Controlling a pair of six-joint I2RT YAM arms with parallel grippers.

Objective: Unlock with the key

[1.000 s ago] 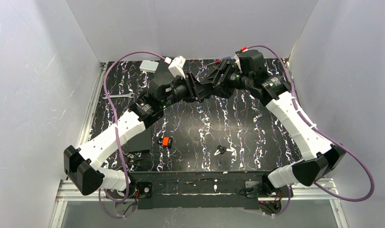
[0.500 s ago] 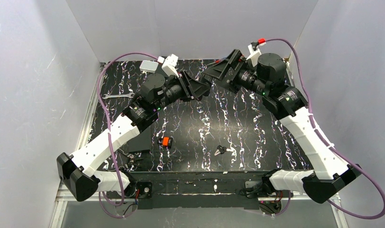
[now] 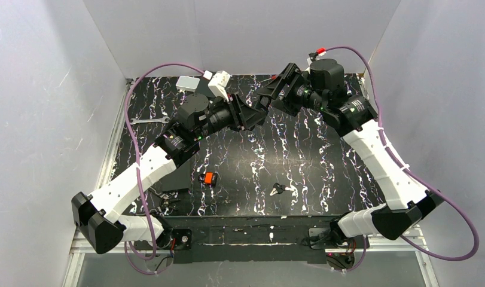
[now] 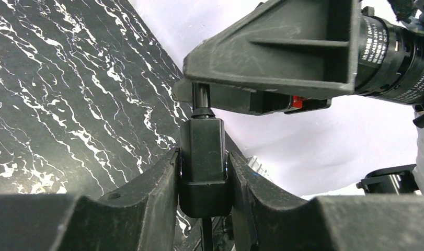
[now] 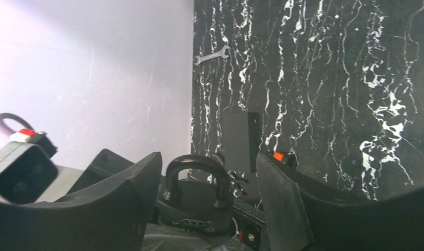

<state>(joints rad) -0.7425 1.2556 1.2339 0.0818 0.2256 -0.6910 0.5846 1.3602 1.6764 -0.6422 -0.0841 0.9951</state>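
Note:
The black padlock [image 4: 202,138] is held off the table at the back centre, its body pinched between the fingers of my shut left gripper [image 4: 203,157] [image 3: 255,113], shackle pointing away. My right gripper [image 5: 208,159] [image 3: 265,95] faces it with its jaws open on either side of the shackle [image 5: 199,167], closer to the left finger, with a gap on the right. The key [image 3: 277,190], small with a dark head and silvery blade, lies on the table near the front edge, far from both grippers.
A small orange-bodied block [image 3: 209,178] sits on the marbled black table [image 3: 323,167] left of the key. A silver wrench [image 3: 149,120] lies at the left edge and a white box [image 3: 186,83] at the back left. White walls enclose the table.
The right gripper pulled up and away from the padlock while opening, then swung back down over the shackle. The left arm shifted slightly left with the padlock, then stayed put.

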